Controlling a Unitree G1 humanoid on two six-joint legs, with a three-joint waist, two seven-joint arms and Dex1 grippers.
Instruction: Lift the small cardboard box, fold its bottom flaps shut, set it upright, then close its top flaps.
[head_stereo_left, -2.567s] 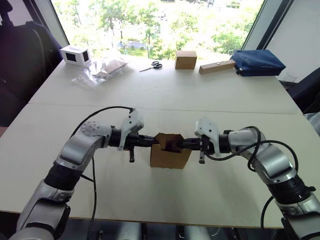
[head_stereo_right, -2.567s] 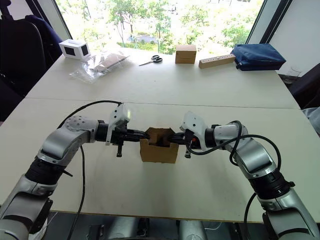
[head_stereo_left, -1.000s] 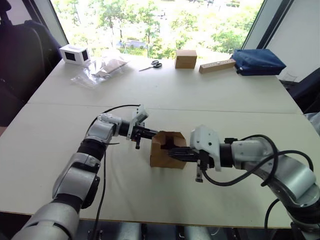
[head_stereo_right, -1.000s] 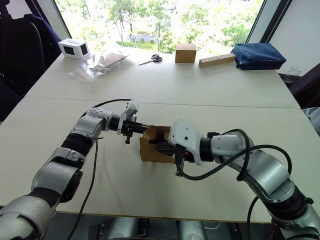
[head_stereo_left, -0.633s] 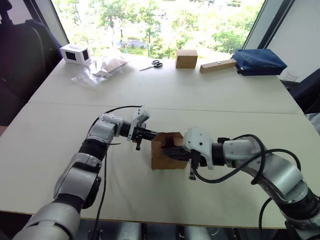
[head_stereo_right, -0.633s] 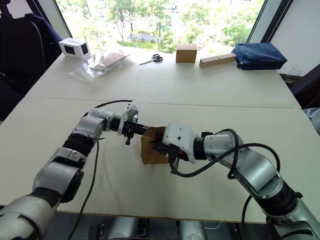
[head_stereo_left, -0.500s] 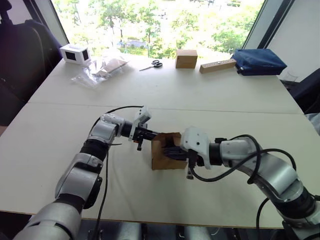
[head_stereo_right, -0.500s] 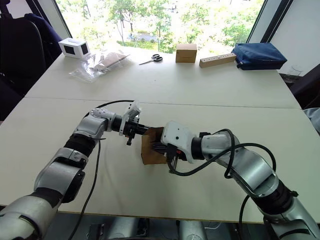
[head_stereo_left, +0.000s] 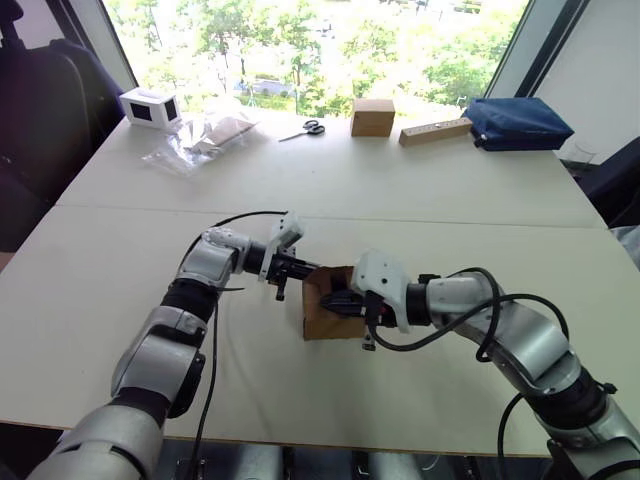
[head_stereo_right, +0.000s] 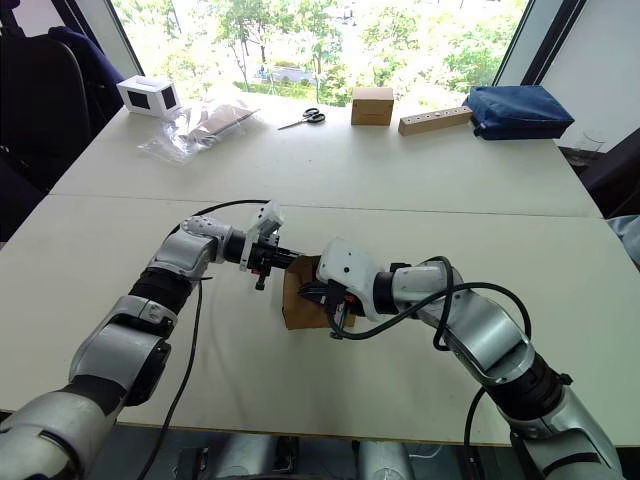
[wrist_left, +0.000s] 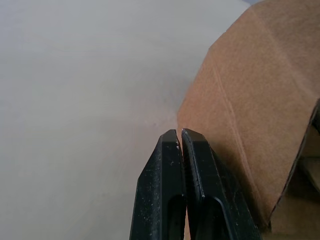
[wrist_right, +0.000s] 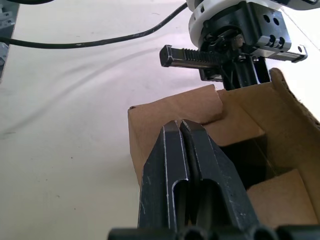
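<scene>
The small cardboard box (head_stereo_left: 322, 320) stands on the white table (head_stereo_left: 420, 190) with its open side up, between my two arms. In the right wrist view its top flaps (wrist_right: 240, 122) hang folded inward over a dark inside. My left gripper (head_stereo_left: 302, 268) is shut, and its tips (wrist_left: 180, 133) rest against the outside of the box's left wall (wrist_left: 250, 100) with nothing between them. My right gripper (head_stereo_left: 334, 301) is shut too and reaches across the opening from the right. Its tips (wrist_right: 180, 124) lie over the box's rim (wrist_right: 170, 111), close to the left gripper (wrist_right: 235, 50).
Along the far edge of the table lie a white box with a dark window (head_stereo_left: 150, 107), a clear plastic bag (head_stereo_left: 205, 135), scissors (head_stereo_left: 305, 129), a squarer brown box (head_stereo_left: 372, 117), a wooden block (head_stereo_left: 434, 132) and a blue bag (head_stereo_left: 515, 124).
My right gripper has slid leftward across the box's opening toward the left wall, and the box has turned slightly. The left gripper has stayed at the box's left upper edge.
</scene>
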